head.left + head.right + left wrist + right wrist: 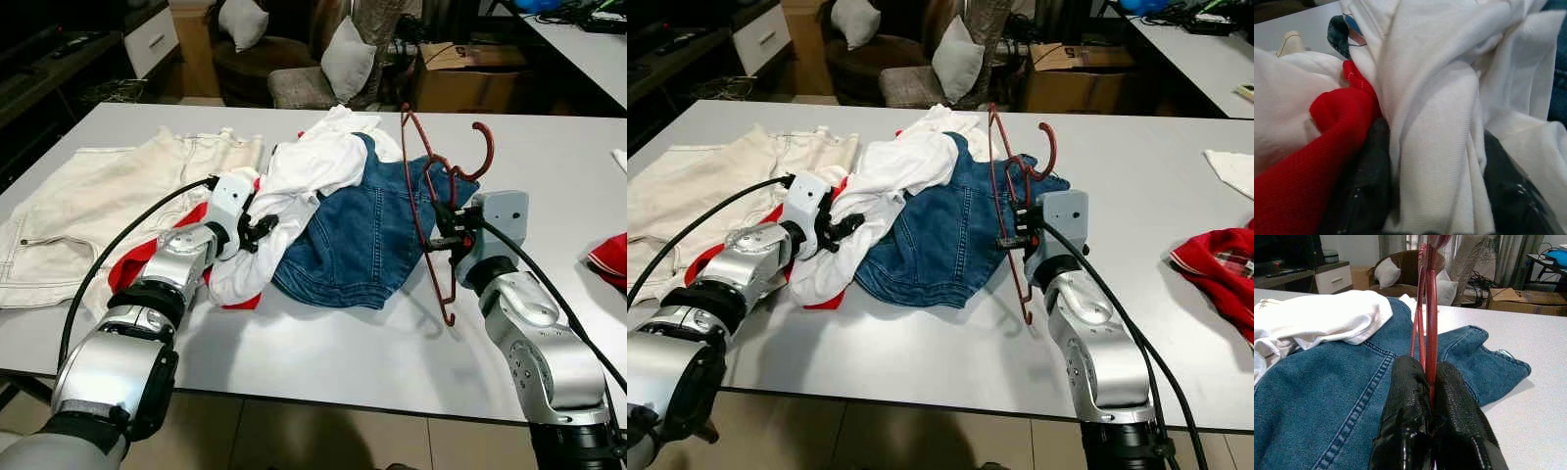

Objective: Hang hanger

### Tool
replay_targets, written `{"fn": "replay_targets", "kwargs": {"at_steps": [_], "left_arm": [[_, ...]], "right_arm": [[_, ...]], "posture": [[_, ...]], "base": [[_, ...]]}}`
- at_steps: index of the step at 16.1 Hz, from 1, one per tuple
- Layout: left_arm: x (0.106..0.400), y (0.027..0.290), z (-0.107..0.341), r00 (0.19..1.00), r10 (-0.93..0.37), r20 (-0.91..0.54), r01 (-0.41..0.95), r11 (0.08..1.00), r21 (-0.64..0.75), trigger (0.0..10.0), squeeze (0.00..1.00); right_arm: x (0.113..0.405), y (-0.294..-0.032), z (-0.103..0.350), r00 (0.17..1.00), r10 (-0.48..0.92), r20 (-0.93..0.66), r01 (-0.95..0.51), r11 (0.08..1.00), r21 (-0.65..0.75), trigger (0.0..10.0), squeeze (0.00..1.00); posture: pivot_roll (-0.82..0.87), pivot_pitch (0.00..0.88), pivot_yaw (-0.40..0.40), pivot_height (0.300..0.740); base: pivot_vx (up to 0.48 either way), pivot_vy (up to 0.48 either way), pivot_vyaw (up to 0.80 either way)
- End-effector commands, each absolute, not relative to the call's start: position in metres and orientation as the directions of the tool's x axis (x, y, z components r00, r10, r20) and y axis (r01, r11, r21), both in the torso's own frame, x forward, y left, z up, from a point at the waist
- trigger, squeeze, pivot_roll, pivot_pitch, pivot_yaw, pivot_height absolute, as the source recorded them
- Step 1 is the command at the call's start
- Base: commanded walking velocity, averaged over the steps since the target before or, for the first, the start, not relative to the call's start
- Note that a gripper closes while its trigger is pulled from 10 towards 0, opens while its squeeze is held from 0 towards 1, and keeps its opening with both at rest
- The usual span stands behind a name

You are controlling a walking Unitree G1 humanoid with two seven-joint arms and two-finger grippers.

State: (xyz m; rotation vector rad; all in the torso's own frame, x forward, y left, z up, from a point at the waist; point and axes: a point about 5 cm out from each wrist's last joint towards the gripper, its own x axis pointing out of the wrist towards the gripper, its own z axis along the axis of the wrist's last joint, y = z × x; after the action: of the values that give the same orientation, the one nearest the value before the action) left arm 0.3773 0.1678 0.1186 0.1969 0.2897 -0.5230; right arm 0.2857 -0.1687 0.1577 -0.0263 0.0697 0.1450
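Note:
A dark red wire hanger (487,149) stands upright over the table, its lower end just above the tabletop. My right gripper (438,240) is shut on one of its wire sides (1429,308), right beside a blue denim jacket (362,235). A white garment (313,162) lies crumpled over the jacket's left part. My left gripper (260,230) is open around a fold of that white garment (1432,147), with a red garment (1337,117) pressed against one finger (1371,176).
Beige trousers (98,186) are spread on the white table (343,352) at the left, beside a red garment (132,264). Another red cloth (612,257) lies at the right edge. Behind the table are armchairs with cushions (348,59) and a cardboard box (470,78).

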Motion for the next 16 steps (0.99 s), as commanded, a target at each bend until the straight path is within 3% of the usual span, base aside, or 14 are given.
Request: {"fn": "replay_targets", "kwargs": {"at_steps": [1, 5, 9, 10, 12, 16], "left_arm": [[0.377, 0.168, 0.117, 0.826, -0.468, -0.314, 0.51, 0.858, 0.063, 0.0, 0.0], [0.379, 0.167, 0.124, 0.85, -0.473, -0.231, 0.476, 0.878, -0.049, 0.0, 0.0], [0.393, 0.158, 0.17, 0.832, -0.553, 0.05, 0.541, 0.788, -0.293, 0.0, 0.0], [0.397, 0.153, 0.195, 0.796, -0.576, 0.186, 0.6, 0.71, -0.369, 0.0, 0.0], [0.399, 0.148, 0.225, 0.732, -0.602, 0.32, 0.681, 0.625, -0.381, 0.0, 0.0], [0.382, 0.142, 0.297, 0.491, -0.609, 0.623, 0.87, 0.381, -0.313, 0.0, 0.0]], "right_arm": [[0.288, -0.171, 0.156, 0.989, 0.116, -0.09, -0.119, 0.993, -0.022, 10.0, 0.0], [0.289, -0.176, 0.15, 0.99, 0.082, -0.114, -0.085, 0.996, -0.025, 10.0, 0.0], [0.292, -0.181, 0.149, 0.992, 0.039, -0.119, -0.042, 0.999, -0.022, 10.0, 0.0], [0.293, -0.183, 0.149, 0.993, 0.023, -0.116, -0.025, 0.999, -0.02, 10.0, 0.0], [0.292, -0.185, 0.149, 0.994, 0.003, -0.112, -0.004, 1.0, -0.009, 10.0, 0.0], [0.29, -0.187, 0.155, 0.998, -0.032, -0.048, 0.033, 0.999, 0.028, 10.0, 0.0]], "posture": [[-0.09, 0.0, 0.073, 0.74], [-0.08, 0.0, 0.06, 0.74], [-0.07, 0.0, 0.052, 0.74], [-0.07, 0.0, 0.056, 0.74], [-0.08, 0.0, 0.064, 0.74], [-0.08, 0.0, 0.086, 0.74]], "base": [[0.0, 0.0, 0.0], [0.0, 0.0, 0.0], [0.0, 0.0, 0.0], [0.0, 0.0, 0.0], [0.0, 0.0, 0.0], [0.0, 0.0, 0.0]]}}
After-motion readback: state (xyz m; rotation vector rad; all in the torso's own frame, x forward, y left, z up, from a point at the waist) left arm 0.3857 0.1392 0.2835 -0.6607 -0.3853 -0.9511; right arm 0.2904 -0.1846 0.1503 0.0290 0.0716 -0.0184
